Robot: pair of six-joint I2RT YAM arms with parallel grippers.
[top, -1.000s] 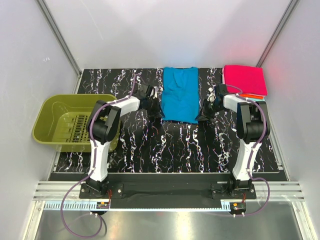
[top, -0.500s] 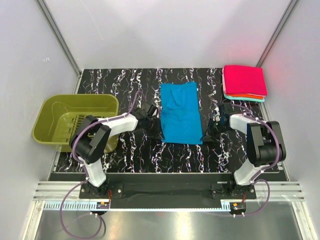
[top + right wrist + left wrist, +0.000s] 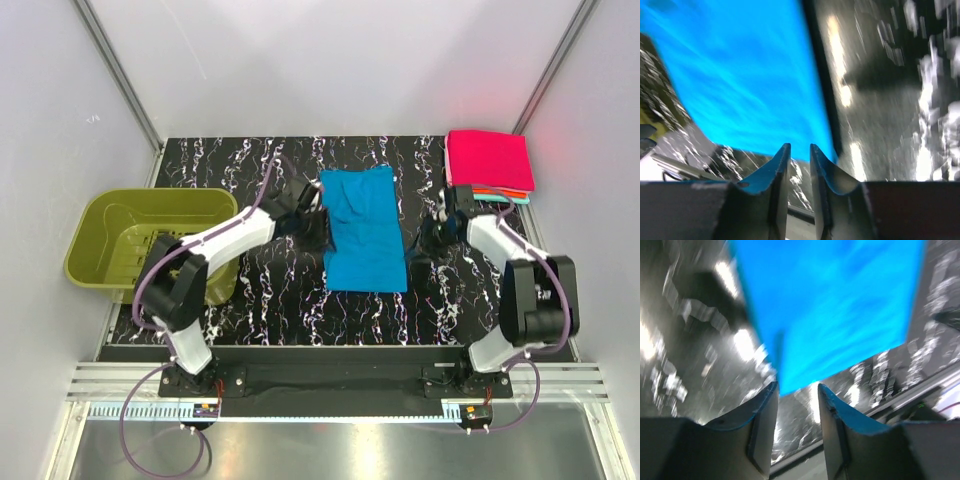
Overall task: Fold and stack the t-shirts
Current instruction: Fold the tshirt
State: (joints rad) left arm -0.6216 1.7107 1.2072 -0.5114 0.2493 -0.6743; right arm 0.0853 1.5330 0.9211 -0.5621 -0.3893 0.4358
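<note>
And there it is: the bright blue t-shirt, folded lengthwise into a long strip (image 3: 365,230), has come down the black white-veined tabletop (image 3: 260,300) towards my bases. A second ago it lay hard against the far edge. Now it sits mid-tabletop between my two arms.

Half a second ago I was down at its near corners; now both arms have slid back up alongside its long edges.

Left jaws: just beside the shirt's left edge, parted a moderate way, nothing between them (my wrist view shows only tabletop in the gap, blue cloth beyond the tips). Right jaws: just off the right edge, parted only a sliver, and empty too as far as I can make out.

So the drag looks finished and the cloth is let go. My reading is that there's now room for the crosswise fold, which is not yet done.

After that it belongs on the pile of folded shirts with the magenta one on top (image 3: 488,160), far right. The olive-green plastic basket (image 3: 150,193) on the left shows no cloth.
</note>
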